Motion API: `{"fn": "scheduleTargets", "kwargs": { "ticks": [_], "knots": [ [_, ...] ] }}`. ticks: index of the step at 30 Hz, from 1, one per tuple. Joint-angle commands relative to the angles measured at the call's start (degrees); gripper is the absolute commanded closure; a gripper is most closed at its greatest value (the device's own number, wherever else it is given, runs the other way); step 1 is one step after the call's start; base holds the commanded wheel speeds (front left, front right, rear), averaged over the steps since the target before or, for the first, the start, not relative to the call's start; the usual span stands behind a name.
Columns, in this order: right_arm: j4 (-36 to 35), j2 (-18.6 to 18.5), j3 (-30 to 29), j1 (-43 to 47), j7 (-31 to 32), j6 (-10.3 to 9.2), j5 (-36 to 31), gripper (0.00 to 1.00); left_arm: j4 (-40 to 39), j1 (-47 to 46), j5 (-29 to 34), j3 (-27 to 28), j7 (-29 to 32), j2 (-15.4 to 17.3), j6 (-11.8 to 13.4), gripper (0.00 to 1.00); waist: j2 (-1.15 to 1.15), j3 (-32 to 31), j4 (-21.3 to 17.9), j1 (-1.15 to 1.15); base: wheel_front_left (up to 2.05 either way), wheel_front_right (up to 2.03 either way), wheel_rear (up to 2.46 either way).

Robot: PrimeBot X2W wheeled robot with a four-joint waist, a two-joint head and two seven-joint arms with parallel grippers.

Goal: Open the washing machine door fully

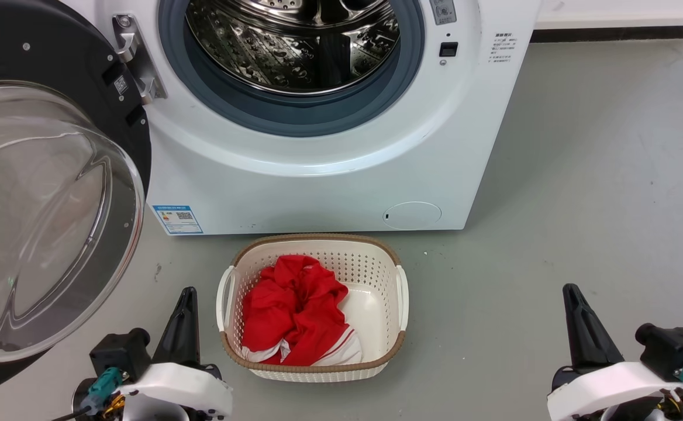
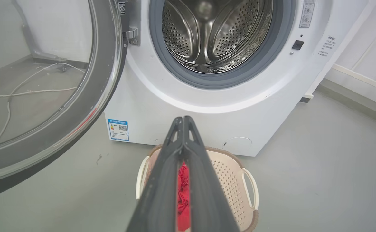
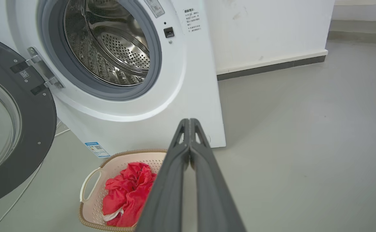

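The washing machine [image 1: 318,187] has a blue label sticker [image 1: 177,219] with a QR code at the lower left of its front; the print is too small to read. The washing machine door [image 1: 84,76] stands swung out to the left. The left gripper [image 1: 188,290] and right gripper [image 1: 569,287] flank the laundry basket [image 1: 312,245], jaws clenched and empty.

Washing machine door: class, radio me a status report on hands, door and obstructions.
Left hand shut, empty; right hand shut, empty. Washing machine door stands wide open at left. Laundry basket of red clothes on floor before the washing machine.
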Motion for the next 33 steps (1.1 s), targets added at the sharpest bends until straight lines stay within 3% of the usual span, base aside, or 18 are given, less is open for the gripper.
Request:
{"fn": "scheduleTargets", "kwargs": {
  "ticks": [1,33],
  "knots": [
    [-0.44,-0.53,0.03,-1.52,0.33,0.00,3.29,1.00,-0.74,-1.16,-3.01,0.50,0.57,0.00,-0.32,1.00,0.00,-0.08,0.00,0.00,0.00,0.00,0.00],
    [2.60,-1.69,-0.65,-4.03,4.61,-0.01,34.24,1.00,-0.20,-2.16,-32.46,3.11,7.72,-0.48,-1.77,1.00,0.00,-1.44,-0.09,0.00,0.00,0.00,0.00]
  ]
}}
